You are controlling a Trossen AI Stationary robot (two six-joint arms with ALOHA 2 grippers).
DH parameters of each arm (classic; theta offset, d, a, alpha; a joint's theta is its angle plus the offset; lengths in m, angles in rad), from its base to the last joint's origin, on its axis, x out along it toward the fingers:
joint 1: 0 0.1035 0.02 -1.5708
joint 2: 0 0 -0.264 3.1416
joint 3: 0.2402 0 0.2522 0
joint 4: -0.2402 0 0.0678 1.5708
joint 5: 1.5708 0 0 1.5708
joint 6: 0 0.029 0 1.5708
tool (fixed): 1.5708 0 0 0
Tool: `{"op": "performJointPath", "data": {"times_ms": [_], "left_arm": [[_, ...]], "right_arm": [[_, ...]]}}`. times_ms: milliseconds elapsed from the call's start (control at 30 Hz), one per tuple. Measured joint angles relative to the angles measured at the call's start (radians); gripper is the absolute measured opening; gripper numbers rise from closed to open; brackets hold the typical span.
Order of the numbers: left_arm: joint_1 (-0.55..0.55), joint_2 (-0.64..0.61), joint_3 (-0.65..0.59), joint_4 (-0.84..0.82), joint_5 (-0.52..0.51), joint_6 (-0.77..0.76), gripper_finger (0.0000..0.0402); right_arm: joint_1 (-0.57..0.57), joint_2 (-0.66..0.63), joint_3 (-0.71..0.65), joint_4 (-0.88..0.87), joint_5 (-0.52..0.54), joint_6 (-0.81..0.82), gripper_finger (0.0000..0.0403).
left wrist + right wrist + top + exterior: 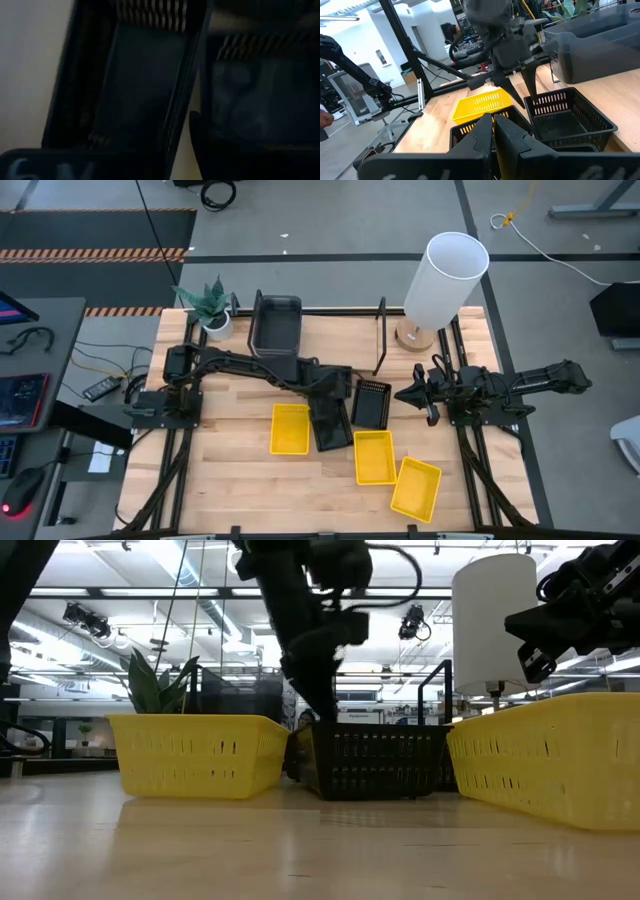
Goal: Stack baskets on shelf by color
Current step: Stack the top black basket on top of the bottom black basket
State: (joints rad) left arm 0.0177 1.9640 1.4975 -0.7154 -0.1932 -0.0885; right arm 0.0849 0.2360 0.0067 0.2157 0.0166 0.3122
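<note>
My left gripper points steeply down over the black baskets in the middle of the table. It is open. One finger hangs inside a black basket and the other just outside that basket's wall. Two black baskets show beside the arm in the high view, resting flat on the table. A dark grey basket sits on the shelf at the far edge. Three yellow baskets lie on the table. My right gripper waits shut at the right, held level. My left gripper has its fingers on either side of the black basket's wall, coming from above. I cannot tell whether either finger touches it. The basket stands flat on the table.
A white lamp stands at the far right and a potted plant at the far left corner. The shelf's upright black rods rise along the far edge. There is bare wood at the near left.
</note>
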Motion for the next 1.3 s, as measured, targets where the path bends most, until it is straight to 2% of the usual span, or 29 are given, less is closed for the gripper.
{"op": "performJointPath", "data": {"times_ms": [567,1167,1300], "left_arm": [[0.005,0.032,0.002,0.013,-0.011,0.099,0.0121],[-0.014,0.022,0.001,0.019,-0.013,0.079,0.0121],[-0.014,0.021,0.001,0.026,0.019,0.106,0.0121]], "right_arm": [[0.0,0.002,0.0,0.005,0.0,0.0,0.0025],[0.0,0.002,0.0,0.007,0.0,0.0,0.0025],[0.0,0.002,0.0,0.007,0.0,0.0,0.0025]]}}
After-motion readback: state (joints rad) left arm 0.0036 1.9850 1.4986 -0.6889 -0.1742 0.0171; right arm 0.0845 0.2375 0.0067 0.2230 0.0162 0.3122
